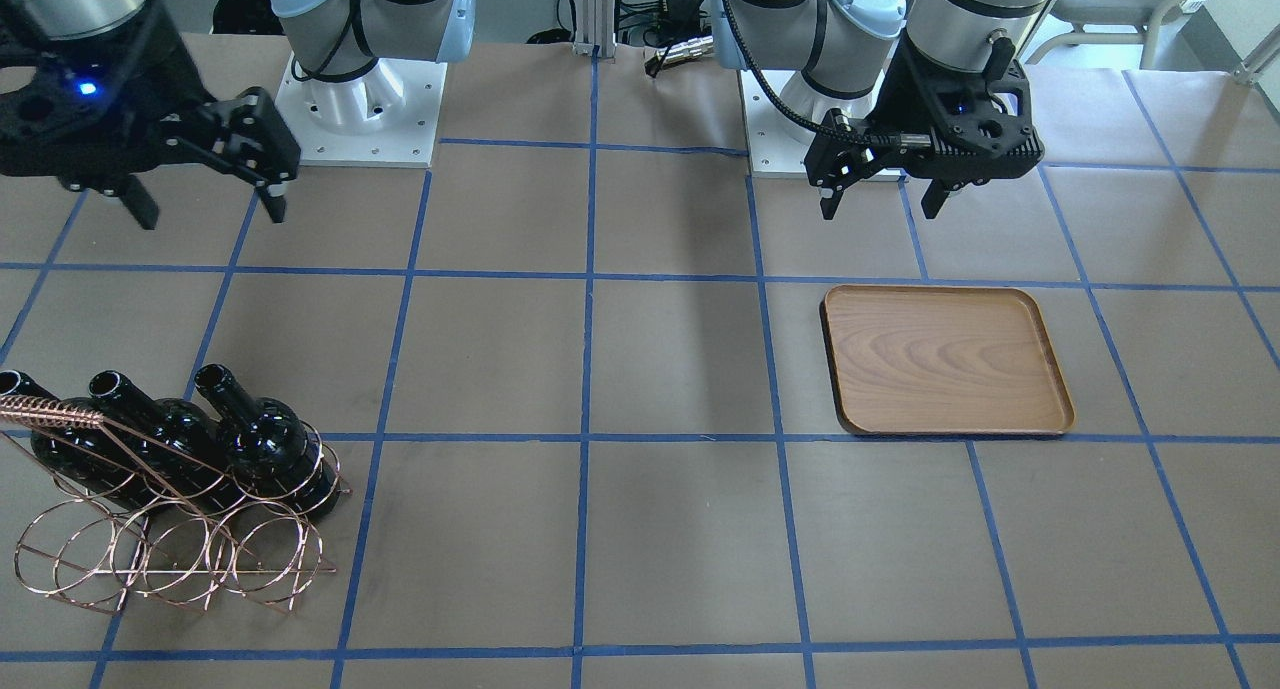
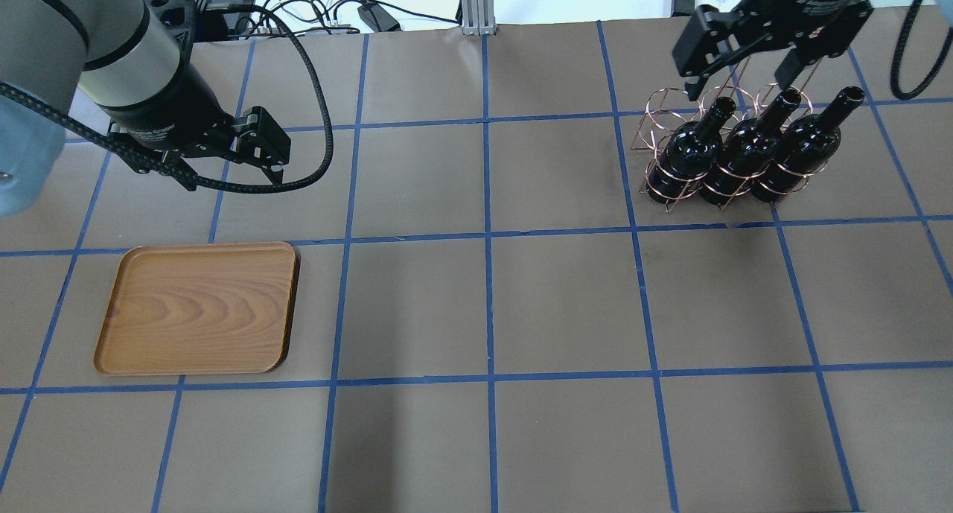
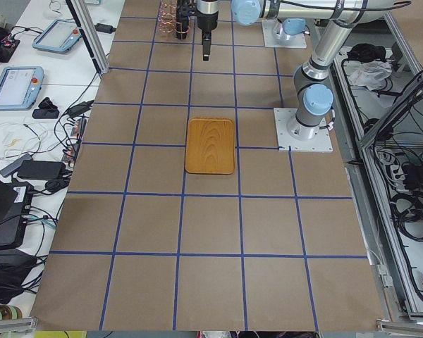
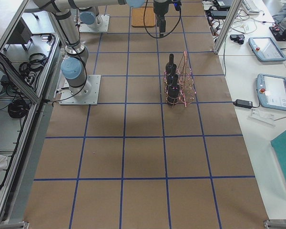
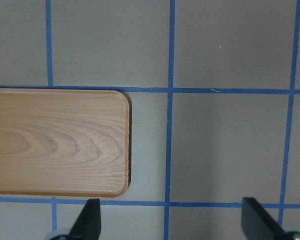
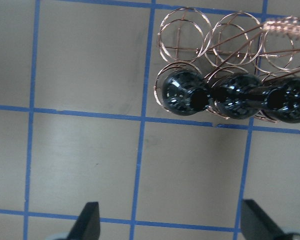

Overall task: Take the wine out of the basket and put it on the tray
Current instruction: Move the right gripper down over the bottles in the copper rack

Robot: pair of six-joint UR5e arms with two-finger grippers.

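Wine (image 2: 689,155) stands as three upright bottles in a row in the copper basket (image 2: 665,111), on the robot's right side of the table and well apart from the bare wooden tray (image 2: 197,308). The right gripper (image 1: 205,204) hovers above and beside the basket, fingers spread, holding nothing. The left gripper (image 2: 231,174) hangs spread near the tray. I'd centre over the end bottle's neck, drop straight down, pinch under the lip, and lift vertically so the rings don't snag.

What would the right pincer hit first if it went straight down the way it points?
Probably the bare table: in its wrist view the right pincer points down beside the basket, whose wine bottles stand off that line.
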